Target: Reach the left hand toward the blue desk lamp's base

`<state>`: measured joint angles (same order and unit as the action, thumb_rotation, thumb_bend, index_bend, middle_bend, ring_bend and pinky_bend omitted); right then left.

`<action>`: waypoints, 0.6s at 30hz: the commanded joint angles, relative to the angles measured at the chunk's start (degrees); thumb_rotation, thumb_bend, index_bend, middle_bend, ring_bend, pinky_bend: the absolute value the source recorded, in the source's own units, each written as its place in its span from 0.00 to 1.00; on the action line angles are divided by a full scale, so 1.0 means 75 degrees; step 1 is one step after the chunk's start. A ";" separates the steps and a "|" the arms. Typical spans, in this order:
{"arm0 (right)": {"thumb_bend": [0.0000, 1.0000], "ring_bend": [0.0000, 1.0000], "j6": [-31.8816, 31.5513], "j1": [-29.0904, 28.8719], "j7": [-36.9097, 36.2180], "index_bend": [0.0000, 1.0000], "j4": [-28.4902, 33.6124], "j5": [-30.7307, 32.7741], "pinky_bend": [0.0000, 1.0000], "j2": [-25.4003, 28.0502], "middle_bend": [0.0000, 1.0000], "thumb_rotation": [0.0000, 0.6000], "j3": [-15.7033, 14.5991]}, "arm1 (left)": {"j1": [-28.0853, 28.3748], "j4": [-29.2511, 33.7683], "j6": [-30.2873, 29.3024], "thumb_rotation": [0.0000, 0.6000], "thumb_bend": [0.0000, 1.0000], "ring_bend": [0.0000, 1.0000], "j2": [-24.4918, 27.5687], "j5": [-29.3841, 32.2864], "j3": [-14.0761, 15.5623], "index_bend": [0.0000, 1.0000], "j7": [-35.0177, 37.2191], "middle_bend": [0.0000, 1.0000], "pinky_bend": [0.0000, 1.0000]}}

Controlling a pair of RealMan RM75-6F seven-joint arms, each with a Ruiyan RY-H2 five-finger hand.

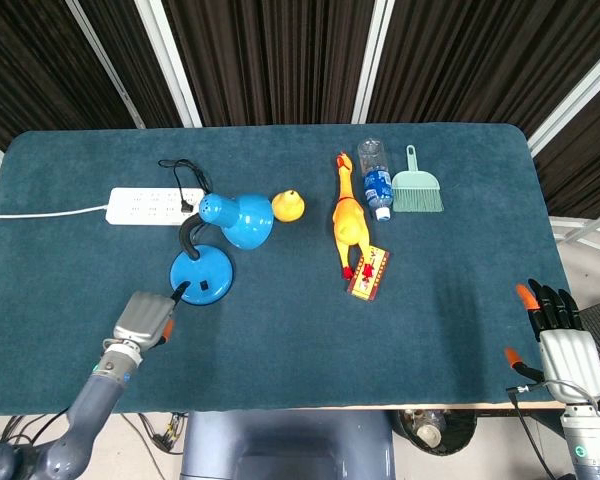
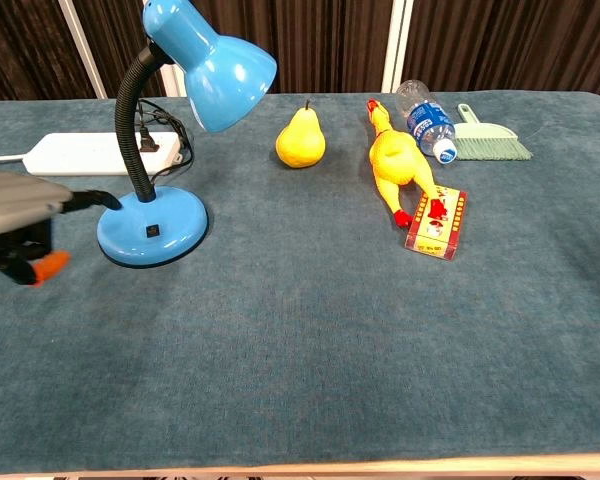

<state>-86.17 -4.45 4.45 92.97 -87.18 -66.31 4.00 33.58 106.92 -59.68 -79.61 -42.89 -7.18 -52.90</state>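
Note:
The blue desk lamp's round base rests on the teal tablecloth left of centre, with a black gooseneck rising to the blue shade. My left hand hovers just left of the base, one black fingertip reaching to the base's near-left rim. It holds nothing and its fingers are mostly curled. My right hand stays at the table's front right corner, fingers spread and empty.
A white power strip with the lamp's cord lies behind the lamp. A yellow pear, rubber chicken, water bottle, green brush and small red box sit toward the middle and right.

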 commanded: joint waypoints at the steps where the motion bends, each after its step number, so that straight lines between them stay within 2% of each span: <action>1: 0.29 0.00 0.0012 -0.0005 -0.0005 0.00 -0.0008 0.0023 0.01 -0.0002 0.00 1.00 0.0010 | 0.0422 -0.0345 -0.0007 1.00 0.58 0.98 -0.0433 0.0583 -0.0087 0.07 -0.0291 0.97 1.00; 9: 0.29 0.00 0.0028 -0.0004 -0.0056 0.00 -0.0005 0.0066 0.01 0.0010 0.00 1.00 0.0022 | 0.0795 -0.0642 -0.0157 1.00 0.58 0.98 -0.0871 0.1003 -0.0016 0.07 -0.0361 0.97 1.00; 18: 0.29 0.00 0.0008 0.0000 -0.0063 0.00 0.0002 0.0049 0.01 0.0016 0.00 1.00 0.0020 | 0.0915 -0.0640 -0.0353 1.00 0.59 0.98 -0.1032 0.0950 0.0204 0.07 -0.0130 0.97 1.00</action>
<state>-86.11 -4.45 3.97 92.99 -86.81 -66.19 4.15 40.41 102.00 -62.16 -87.32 -35.61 -5.84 -54.04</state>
